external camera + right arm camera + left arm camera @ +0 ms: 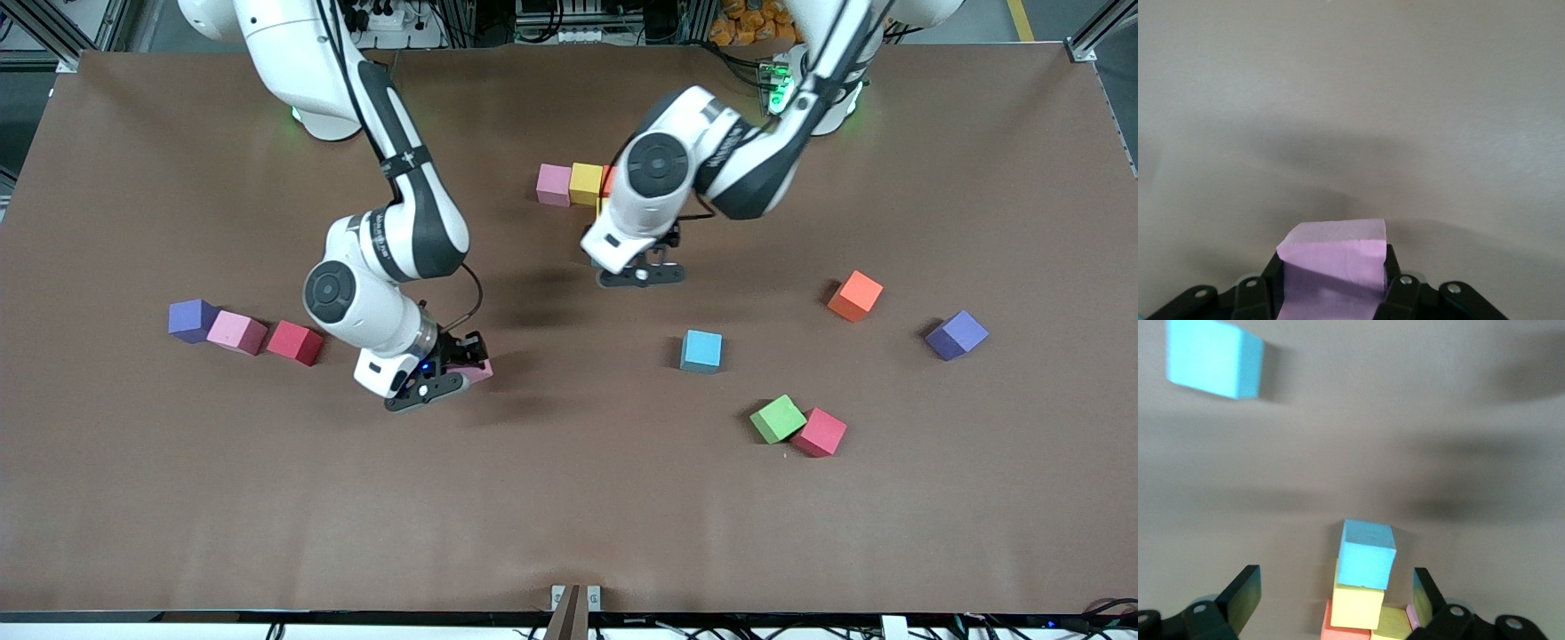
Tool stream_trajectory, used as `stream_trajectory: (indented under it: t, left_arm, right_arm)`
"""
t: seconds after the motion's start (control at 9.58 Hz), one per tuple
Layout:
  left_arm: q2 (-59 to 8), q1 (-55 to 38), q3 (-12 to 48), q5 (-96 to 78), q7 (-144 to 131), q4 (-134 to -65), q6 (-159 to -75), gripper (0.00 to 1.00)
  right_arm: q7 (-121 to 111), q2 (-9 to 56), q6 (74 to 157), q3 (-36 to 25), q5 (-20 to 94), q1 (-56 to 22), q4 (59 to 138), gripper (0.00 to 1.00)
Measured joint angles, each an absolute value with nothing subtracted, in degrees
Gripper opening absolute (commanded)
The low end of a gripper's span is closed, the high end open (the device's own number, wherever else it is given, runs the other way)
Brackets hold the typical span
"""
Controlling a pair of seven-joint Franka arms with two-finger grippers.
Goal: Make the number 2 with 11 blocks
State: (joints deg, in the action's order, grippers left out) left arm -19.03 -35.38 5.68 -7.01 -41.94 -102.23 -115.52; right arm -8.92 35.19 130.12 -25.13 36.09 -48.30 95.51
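No legible txt or labels anywhere.

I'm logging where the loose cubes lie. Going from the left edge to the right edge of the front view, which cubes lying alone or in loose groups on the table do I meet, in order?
purple cube → pink cube → red cube → blue cube → green cube → second red cube → orange cube → second purple cube

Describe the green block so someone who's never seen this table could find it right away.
Start at the brown table and go toward the left arm's end, to the side nearer the front camera. Two cubes sit touching there: the green block and a red block. It is the only green cube on the table, and it lies nearer the front camera than the lone light blue block.
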Motion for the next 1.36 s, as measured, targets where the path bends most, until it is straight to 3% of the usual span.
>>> stream_trajectory:
  t: [0.73, 1.36]
  left_arm:
    - [-15.6, -22.63, 2.93, -0.89, -30.64, -102.65, -117.04, 1.0]
    - [-20.85, -18.5, -1.86, -0.97, -21.57, -103.02, -124.92, 1.0]
  right_arm:
    - [14.35, 36.05, 135.45, -33.14, 35.39, -68.36, 97.26, 0.16]
    - [35.94, 39.27, 139.53, -33.59, 23.55, -75.6, 97.26, 0.15]
